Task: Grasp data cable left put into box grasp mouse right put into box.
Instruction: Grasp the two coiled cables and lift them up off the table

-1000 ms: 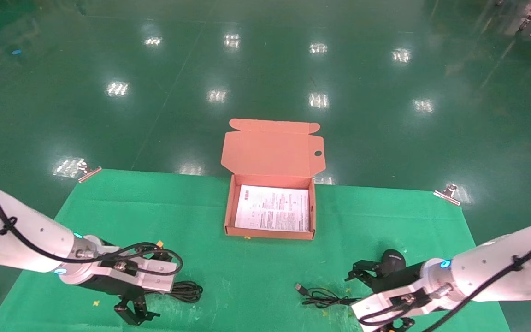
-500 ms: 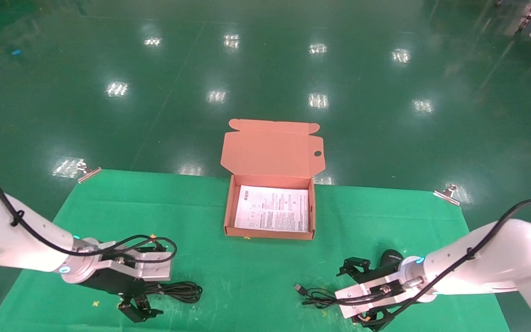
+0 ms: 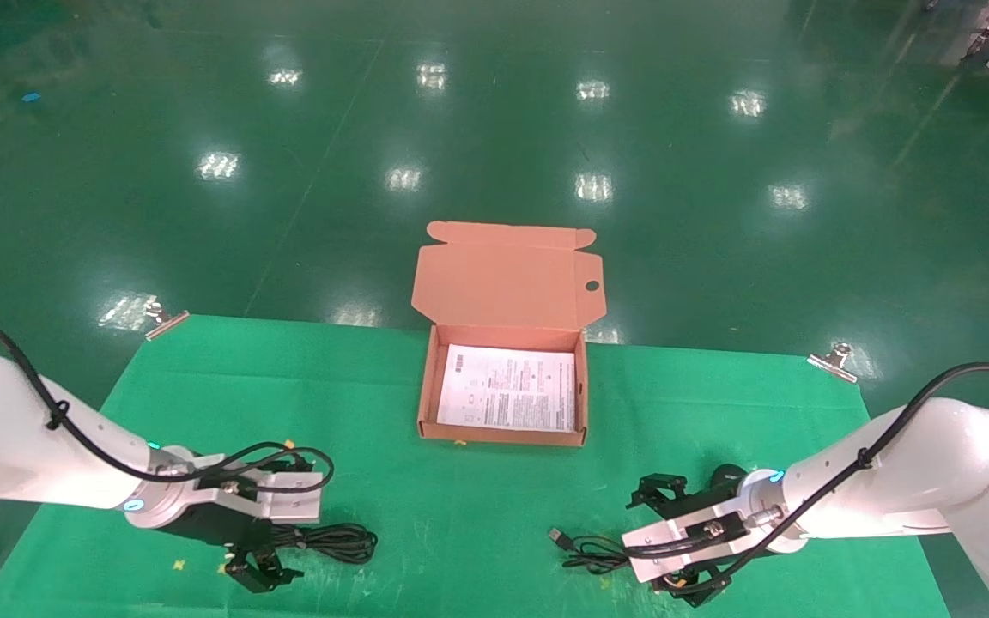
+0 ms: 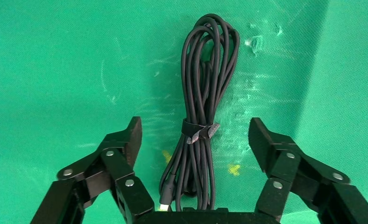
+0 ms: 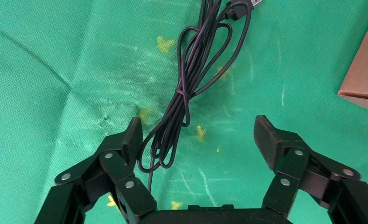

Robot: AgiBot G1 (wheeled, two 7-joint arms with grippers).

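Green cloth spread over the table, clipped at the far corners. Open salmon box at the far middle, lid leaning back, white printed sheet lining it. Left gripper low at the near left, jaws wide apart astride the data cable, tied at its middle. Right gripper low at the near right, jaws spread over the mouse cord; mouse just behind it, mostly hidden
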